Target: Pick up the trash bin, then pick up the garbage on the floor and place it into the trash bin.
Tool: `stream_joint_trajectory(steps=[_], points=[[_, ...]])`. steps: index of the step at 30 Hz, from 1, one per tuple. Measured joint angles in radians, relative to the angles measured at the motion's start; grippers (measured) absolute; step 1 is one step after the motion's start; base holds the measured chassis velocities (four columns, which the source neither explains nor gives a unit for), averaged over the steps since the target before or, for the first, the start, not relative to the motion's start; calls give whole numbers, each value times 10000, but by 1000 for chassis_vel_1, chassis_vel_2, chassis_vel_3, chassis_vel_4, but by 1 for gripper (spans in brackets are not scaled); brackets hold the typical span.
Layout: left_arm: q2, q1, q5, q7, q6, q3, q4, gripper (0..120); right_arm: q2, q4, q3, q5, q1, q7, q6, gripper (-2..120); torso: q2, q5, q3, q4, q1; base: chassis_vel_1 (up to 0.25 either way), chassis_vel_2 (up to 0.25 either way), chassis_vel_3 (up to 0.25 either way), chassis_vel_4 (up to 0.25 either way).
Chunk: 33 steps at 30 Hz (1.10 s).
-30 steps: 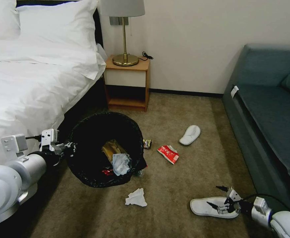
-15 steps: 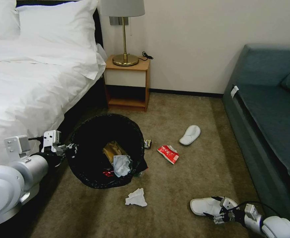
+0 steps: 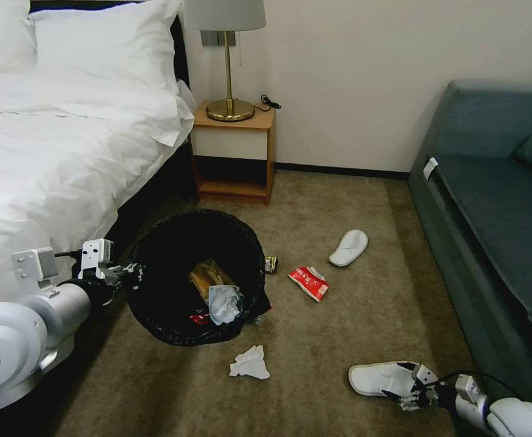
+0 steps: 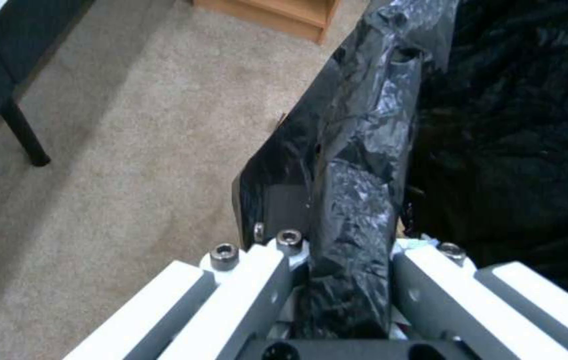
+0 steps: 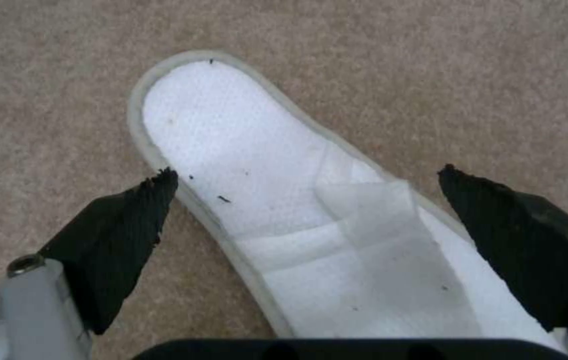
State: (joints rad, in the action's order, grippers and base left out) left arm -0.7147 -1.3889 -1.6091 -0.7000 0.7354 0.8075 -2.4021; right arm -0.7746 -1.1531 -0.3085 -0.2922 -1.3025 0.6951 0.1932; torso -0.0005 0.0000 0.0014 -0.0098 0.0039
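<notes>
— While the left gripper pinches the near-left rim of the trash bin, why is the bin tipped like that?

— My guess is the tilt turns the wide mouth toward the litter side, so anything carried over drops straight in. The left wrist view shows the jaws closed on a fold of the black bag liner and the rim under it. Inside the bin lie a tan paper bag, a crumpled tissue and something red.

— And the left arm's pose?

— It reaches in high from the near left, beside the bed, forearm roughly level, holding the bin clear of the floor.

— Where is the right gripper?

— Low at the near right, wrist bent down over the near slipper. In the right wrist view the jaws stand wide, one black fingertip in the air above the slipper's edge, the other beyond the opposite edge, straddling the strap. Nothing is gripped yet.

— What litter remains out on the carpet?

— A white tissue near the bin, a red wrapper and a small dark wrapper to its right, and a second slipper farther off toward the sofa.
</notes>
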Motion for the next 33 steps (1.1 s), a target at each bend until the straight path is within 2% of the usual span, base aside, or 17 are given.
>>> stream_joint_trajectory(steps=[13,19,33], points=[[79,139,-51,78,0,31,58,2,25,250,130,-362,476,104,-120,100,1,0,0,1,-1,0,0,0,0],[181,99,-165,39,0,130,-29,2,-240,1293,282,-403,913,446,92,100,0,3,0,0,-1,0,0,0,0],[132,88,-82,12,0,-51,-33,2,-562,1783,87,-421,679,509,190,100,0,-1,-1,-1,-1,0,0,0,0]])
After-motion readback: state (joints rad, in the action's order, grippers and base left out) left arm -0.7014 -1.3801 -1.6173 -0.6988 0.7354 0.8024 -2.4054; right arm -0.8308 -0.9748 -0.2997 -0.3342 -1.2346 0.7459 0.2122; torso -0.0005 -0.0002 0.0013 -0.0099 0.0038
